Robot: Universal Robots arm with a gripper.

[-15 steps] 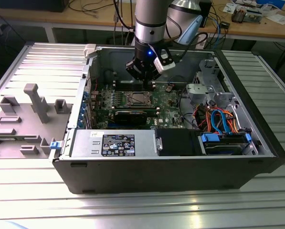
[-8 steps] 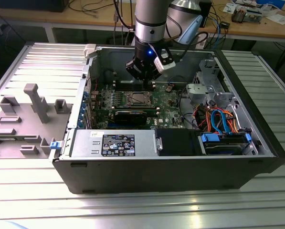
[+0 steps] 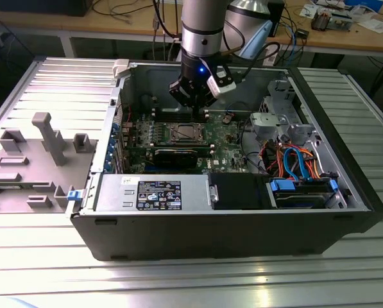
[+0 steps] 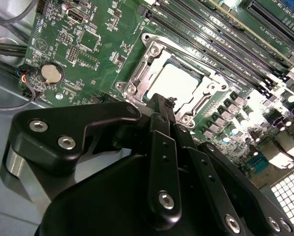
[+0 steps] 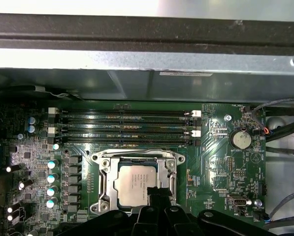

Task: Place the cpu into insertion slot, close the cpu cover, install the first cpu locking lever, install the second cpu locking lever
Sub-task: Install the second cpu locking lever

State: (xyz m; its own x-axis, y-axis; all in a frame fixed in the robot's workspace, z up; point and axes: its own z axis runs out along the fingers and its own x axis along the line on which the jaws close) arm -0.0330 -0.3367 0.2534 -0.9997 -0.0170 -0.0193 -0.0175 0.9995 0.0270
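The cpu (image 5: 136,179) lies flat in the insertion slot (image 5: 104,183), its dull silver top showing. The cpu cover (image 5: 137,158) is down around it as a grey metal frame. In the second wrist view the cpu (image 4: 175,82) and the cpu cover (image 4: 149,63) sit just beyond my black fingertips. My gripper (image 4: 161,102) is shut with nothing in it, its tips over the socket's edge. The first wrist view puts the gripper (image 5: 156,192) at the chip's side. In the exterior view the gripper (image 3: 194,106) hangs just above the socket (image 3: 183,133).
Black memory slots (image 5: 127,125) run beside the socket. A round coin battery (image 5: 241,139) sits on the green board. The open computer case (image 3: 178,234) has metal walls all round, cables and drive bays (image 3: 294,167) on the exterior view's right, and a grey fixture (image 3: 43,138) outside on the left.
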